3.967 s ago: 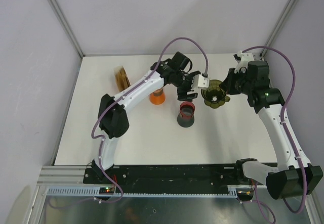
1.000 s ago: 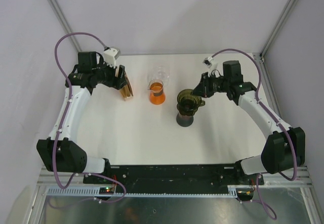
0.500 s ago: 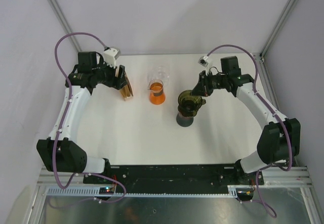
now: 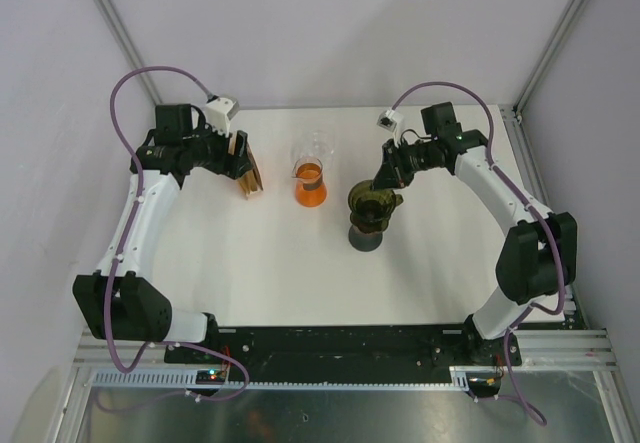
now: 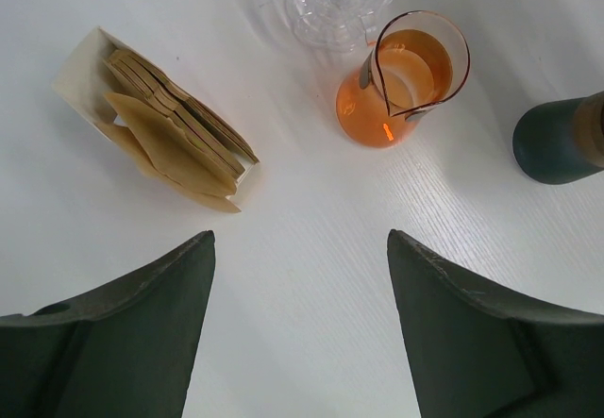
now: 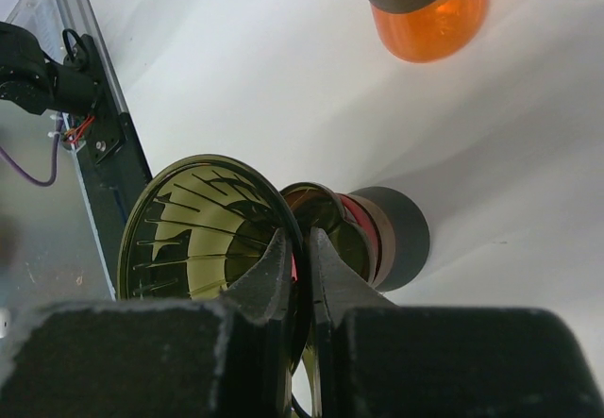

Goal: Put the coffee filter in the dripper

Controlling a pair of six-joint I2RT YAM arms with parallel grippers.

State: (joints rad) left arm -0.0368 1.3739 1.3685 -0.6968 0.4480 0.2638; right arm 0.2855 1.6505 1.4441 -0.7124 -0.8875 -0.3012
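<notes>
Open the right gripper (image 6: 300, 248) to let go of the rim of the dripper (image 6: 203, 225), which sits on the dark cup (image 6: 396, 229). Bring the wide-open left gripper (image 5: 298, 248) down to the coffee filters (image 5: 179, 140), standing in their box (image 5: 77, 64) at far left, and pinch only one.

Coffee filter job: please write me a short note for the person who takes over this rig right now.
Left tool: open and empty, above the white cardboard box of brown paper filters.
Right tool: shut on the rim of the olive-green translucent plastic dripper, holding it seated on the mouth of the dark cylindrical cup.
Done: the dripper is on the cup, and it looks seated.
Left: let go of the dripper, pick up one filter, and place it in the dripper.
</notes>
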